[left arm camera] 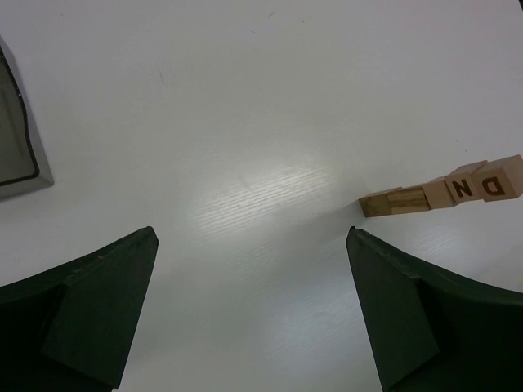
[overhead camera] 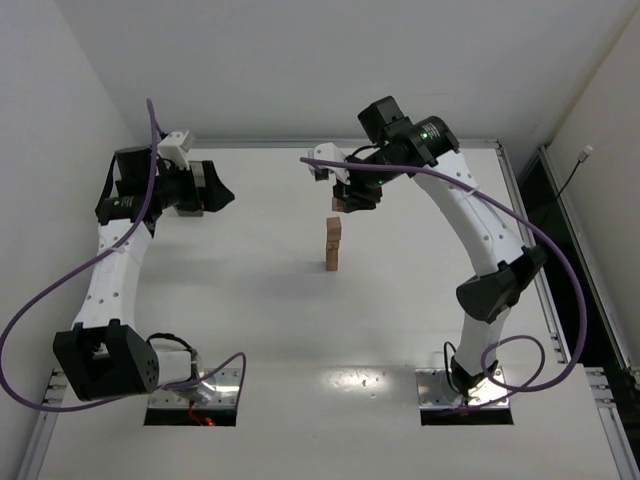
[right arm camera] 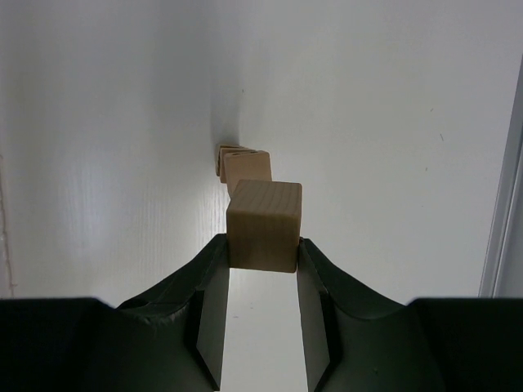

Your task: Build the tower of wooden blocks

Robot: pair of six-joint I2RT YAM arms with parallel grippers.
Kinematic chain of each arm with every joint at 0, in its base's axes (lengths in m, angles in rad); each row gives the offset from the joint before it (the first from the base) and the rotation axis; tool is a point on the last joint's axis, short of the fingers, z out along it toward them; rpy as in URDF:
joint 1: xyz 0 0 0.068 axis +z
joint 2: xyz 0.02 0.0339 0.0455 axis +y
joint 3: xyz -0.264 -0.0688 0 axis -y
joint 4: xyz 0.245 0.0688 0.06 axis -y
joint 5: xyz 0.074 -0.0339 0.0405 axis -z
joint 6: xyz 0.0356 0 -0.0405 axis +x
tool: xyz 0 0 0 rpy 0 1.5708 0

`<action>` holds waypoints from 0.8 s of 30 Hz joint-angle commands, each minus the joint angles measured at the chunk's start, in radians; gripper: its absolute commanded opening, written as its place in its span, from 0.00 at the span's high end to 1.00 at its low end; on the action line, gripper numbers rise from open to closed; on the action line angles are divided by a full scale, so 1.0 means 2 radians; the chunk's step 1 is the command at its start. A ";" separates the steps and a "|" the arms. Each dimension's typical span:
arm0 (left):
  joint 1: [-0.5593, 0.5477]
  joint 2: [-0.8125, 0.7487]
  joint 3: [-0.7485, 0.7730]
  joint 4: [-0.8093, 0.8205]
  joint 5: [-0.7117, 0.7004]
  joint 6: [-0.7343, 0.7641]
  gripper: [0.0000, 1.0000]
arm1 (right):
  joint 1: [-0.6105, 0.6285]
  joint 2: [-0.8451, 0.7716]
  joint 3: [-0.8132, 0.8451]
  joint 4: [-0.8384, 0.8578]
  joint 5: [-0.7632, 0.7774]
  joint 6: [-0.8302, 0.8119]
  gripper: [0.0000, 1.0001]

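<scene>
Right hand point(right arm camera: 263, 249) is gripping one wood block point(right arm camera: 263, 224), fingers clamped on its two sides, most of the cube standing proud of the fingertips. It hangs up above the tower point(overhead camera: 332, 245), which stands as a slim one-block-wide column near the middle of the worktop point(overhead camera: 250, 330). From the wrist view the column sits beyond the held cube and a touch to the left, so I judge the two are not lined up yet.

Over on the other side, the left hand point(left arm camera: 251, 237) is spread wide with nothing between its fingers, well apart from the tower. Its camera catches the column side-on, letters N and D on the upper blocks, and a corner of the grey tray point(left arm camera: 12, 139) at the edge.

Now the danger. Those upper blocks look slightly twisted against each other, so the landing face is not generous. Come down off-centre and the new cube overhangs and tips. Come down too hard or at a slant and the push goes sideways into a thin column with nothing bracing it. And on release, the fingertips stay above the cube's middle: if one finger drags on opening, it could pull the fresh block, and the whole stack goes.
</scene>
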 commanded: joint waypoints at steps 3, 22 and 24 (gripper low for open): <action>-0.005 0.007 0.018 0.014 0.010 0.003 0.01 | -0.005 0.010 0.032 -0.029 -0.028 -0.003 1.00; -0.005 0.021 0.018 0.019 0.019 -0.002 0.01 | 0.004 0.056 0.029 -0.038 -0.015 0.001 1.00; -0.005 0.021 0.018 0.019 0.019 -0.002 0.01 | 0.004 0.056 0.025 -0.038 -0.014 0.001 1.00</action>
